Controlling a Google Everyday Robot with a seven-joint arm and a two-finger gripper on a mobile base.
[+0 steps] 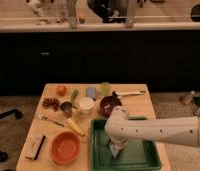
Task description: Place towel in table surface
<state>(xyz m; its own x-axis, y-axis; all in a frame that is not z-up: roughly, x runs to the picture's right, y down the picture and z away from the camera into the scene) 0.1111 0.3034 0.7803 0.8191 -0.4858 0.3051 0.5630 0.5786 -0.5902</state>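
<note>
The pale grey fingers of my gripper (117,142) reach down over the left part of the green tray (145,159) at the front right of the wooden table (45,134). The white arm comes in from the right edge and bends down at the wrist above the tray. The gripper is partly open and closing; its fingers are partly hidden by the wrist. The fingertips are at or just above the tray floor.
On the table stand an orange bowl (65,147), a dark red bowl (109,105), a white cup (86,105), a metal cup (66,108), a banana (75,127), a fork (50,120), a brush (37,146) and fruit (61,90). A dark counter stands behind.
</note>
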